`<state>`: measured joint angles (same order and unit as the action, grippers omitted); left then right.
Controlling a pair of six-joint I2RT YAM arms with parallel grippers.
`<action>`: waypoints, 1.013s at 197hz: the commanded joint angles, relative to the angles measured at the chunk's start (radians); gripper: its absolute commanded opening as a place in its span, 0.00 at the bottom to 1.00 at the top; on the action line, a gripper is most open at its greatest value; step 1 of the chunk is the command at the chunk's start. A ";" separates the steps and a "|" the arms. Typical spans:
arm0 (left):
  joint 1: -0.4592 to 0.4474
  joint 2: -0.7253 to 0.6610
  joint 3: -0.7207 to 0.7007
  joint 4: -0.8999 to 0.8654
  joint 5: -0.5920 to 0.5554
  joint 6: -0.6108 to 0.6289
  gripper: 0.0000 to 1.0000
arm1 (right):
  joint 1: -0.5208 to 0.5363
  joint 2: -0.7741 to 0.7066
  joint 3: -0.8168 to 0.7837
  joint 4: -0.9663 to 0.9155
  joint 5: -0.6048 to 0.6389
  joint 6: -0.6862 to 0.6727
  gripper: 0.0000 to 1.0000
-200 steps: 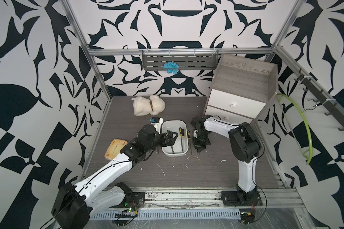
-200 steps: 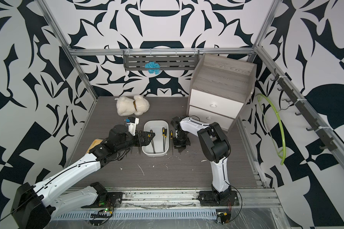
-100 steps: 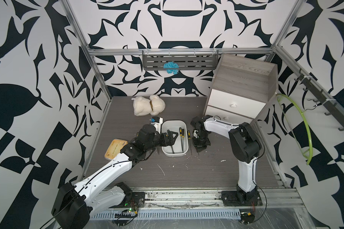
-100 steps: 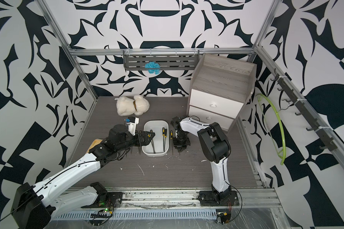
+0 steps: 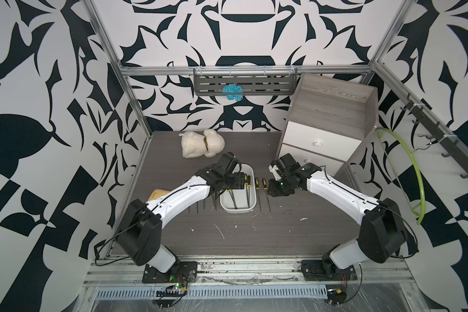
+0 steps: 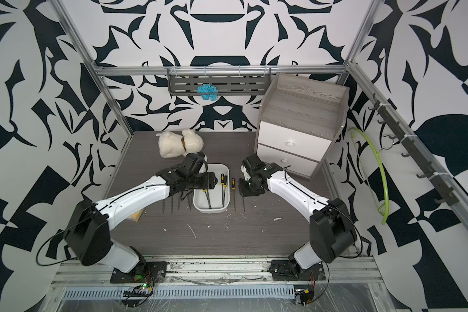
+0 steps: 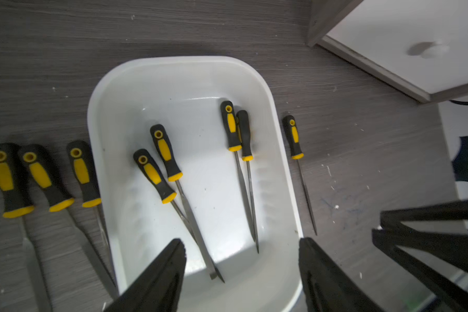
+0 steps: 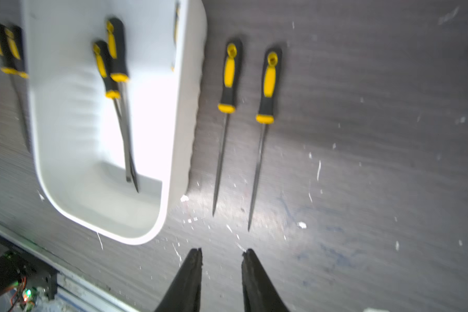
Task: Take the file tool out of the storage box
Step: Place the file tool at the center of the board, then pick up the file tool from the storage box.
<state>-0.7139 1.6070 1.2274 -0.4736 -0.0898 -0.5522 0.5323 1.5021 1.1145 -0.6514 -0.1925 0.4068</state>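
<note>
The white storage box [image 5: 250, 206] [image 6: 200, 208] sits mid-table; its rim also shows in the left wrist view [image 7: 92, 113] and the right wrist view [image 8: 179, 162]. Several file tools with black-and-yellow handles lie inside it, one pair crossed [image 7: 166, 152] and another pair side by side [image 7: 230, 127]. My left gripper [image 7: 241, 243] [image 5: 235, 181] hovers open over the box's near end, holding nothing. My right gripper [image 8: 222, 251] [image 6: 247, 190] hangs over the table beside the box. Its jaws stand slightly apart and empty, near the tips of two files [image 8: 227, 78] [image 8: 268, 83] lying on the table.
Three more files [image 7: 41, 175] lie on the table on the box's other side. A grey cabinet [image 5: 333, 127] with white drawers stands back right. A plush toy [image 5: 201, 143] lies behind the box, a wooden piece [image 5: 157, 194] under the left arm, and a green hoop [image 5: 414, 173] hangs on the right wall.
The right gripper's jaws have parted from shut. The left gripper's jaws have narrowed somewhat. Both arms have clearly moved.
</note>
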 commanded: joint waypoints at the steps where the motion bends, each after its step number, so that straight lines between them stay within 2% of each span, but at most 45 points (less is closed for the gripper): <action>1: -0.007 0.087 0.107 -0.224 -0.106 0.037 0.69 | -0.002 -0.038 -0.053 0.122 0.024 -0.011 0.30; 18: -0.007 0.153 0.159 -0.264 -0.140 0.028 0.66 | -0.002 -0.076 -0.086 0.137 0.013 -0.004 0.30; 34: -0.007 0.232 0.225 -0.323 -0.138 0.029 0.55 | -0.002 -0.122 -0.126 0.178 0.014 0.006 0.29; 46: -0.007 0.290 0.275 -0.352 -0.135 0.027 0.52 | -0.002 -0.152 -0.147 0.194 0.035 0.008 0.29; 81: -0.003 0.445 0.430 -0.496 -0.203 0.012 0.54 | -0.002 -0.217 -0.178 0.210 0.052 0.008 0.29; 98: 0.014 0.492 0.460 -0.486 -0.146 0.008 0.53 | -0.002 -0.239 -0.189 0.220 0.053 0.009 0.29; 128: 0.014 0.563 0.538 -0.525 -0.155 -0.006 0.55 | -0.002 -0.259 -0.197 0.230 0.048 0.007 0.29; 200: 0.027 0.630 0.577 -0.513 -0.177 -0.032 0.57 | -0.002 -0.286 -0.208 0.233 0.045 0.007 0.29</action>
<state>-0.6933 2.2177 1.7912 -0.9619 -0.2512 -0.5655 0.5323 1.2427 0.9062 -0.4427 -0.1562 0.4122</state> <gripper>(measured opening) 0.570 0.291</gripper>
